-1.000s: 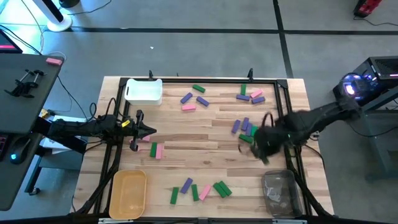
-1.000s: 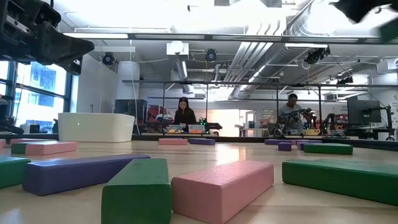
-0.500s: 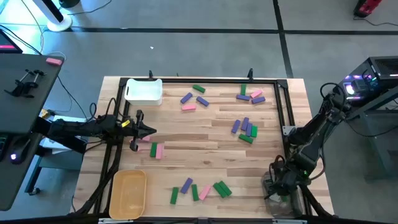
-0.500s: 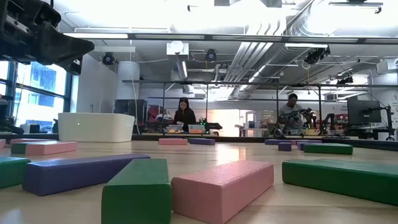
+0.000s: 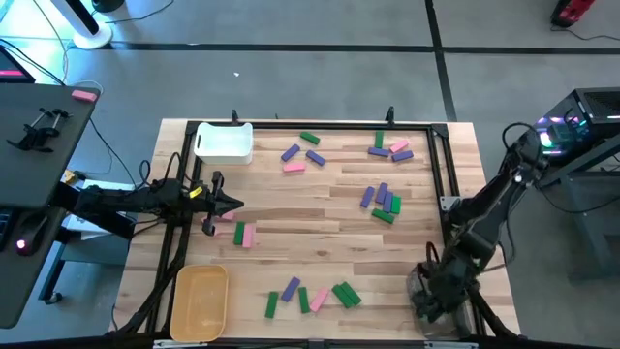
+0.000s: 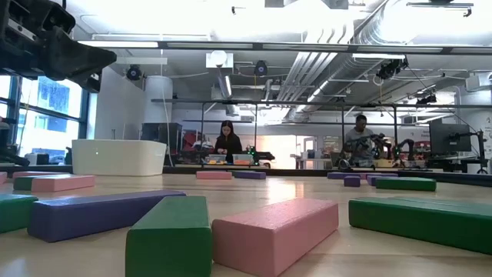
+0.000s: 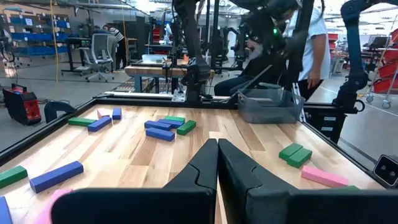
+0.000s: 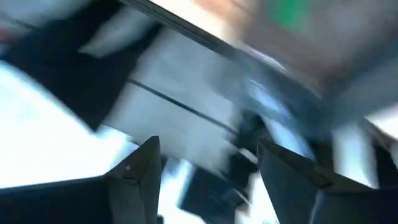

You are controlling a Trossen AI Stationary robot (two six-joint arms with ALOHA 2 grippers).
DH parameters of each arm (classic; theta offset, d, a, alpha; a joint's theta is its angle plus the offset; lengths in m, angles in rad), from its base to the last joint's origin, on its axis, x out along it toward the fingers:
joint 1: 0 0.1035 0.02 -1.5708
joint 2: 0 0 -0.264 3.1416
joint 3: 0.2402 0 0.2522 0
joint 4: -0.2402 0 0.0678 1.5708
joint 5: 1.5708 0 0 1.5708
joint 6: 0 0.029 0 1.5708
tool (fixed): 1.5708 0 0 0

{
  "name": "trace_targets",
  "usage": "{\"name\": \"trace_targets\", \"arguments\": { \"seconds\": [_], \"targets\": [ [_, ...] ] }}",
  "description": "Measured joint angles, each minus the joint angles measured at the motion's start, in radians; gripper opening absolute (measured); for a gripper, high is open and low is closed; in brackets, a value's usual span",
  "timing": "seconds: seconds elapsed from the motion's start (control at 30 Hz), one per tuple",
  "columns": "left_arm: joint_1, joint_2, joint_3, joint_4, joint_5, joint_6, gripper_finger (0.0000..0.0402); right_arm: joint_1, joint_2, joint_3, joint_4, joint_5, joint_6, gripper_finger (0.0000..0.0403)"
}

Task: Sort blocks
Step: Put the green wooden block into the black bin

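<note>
The blocks (image 5: 382, 200) look light and stiff, best pinched across their narrow sides. The right tool (image 8: 205, 163) is held open and empty; the left tool (image 7: 217, 163) is shut, empty.

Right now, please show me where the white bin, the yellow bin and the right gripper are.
white bin (image 5: 224, 142), high view, on its rim.
yellow bin (image 5: 201, 302), high view, on its floor.
right gripper (image 5: 433, 299), high view, on its dark body.

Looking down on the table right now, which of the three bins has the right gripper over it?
The clear bin at the table's near right corner. The right gripper, fingers apart, hangs over it; the white bin and yellow bin stand along the left side.
</note>
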Motion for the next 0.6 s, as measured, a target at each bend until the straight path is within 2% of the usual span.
{"name": "trace_targets", "arguments": {
  "seconds": [0.1, 0.17, 0.3, 0.47, 0.6],
  "targets": [
    [0.000, 0.000, 0.000, 0.000, 0.000, 0.000, 0.0000, -0.084, -0.039, 0.001, 0.028, 0.259, -0.119, 0.0208],
    [0.000, 0.000, 0.000, 0.000, 0.000, 0.000, 0.0000, -0.180, -0.043, 0.001, 0.008, 0.335, -0.234, 0.0208],
    [0.000, 0.000, 0.000, 0.000, 0.000, 0.000, 0.0000, -0.431, 0.018, 0.002, -0.127, 0.289, -0.568, 0.0209],
    [0.000, 0.000, 0.000, 0.000, 0.000, 0.000, 0.0000, -0.759, 0.128, 0.002, -0.259, 0.308, -0.920, 0.0209],
    [0.000, 0.000, 0.000, 0.000, 0.000, 0.000, 0.0000, -0.939, 0.234, 0.001, -0.294, 0.296, -1.174, 0.0209]
  ]
}}
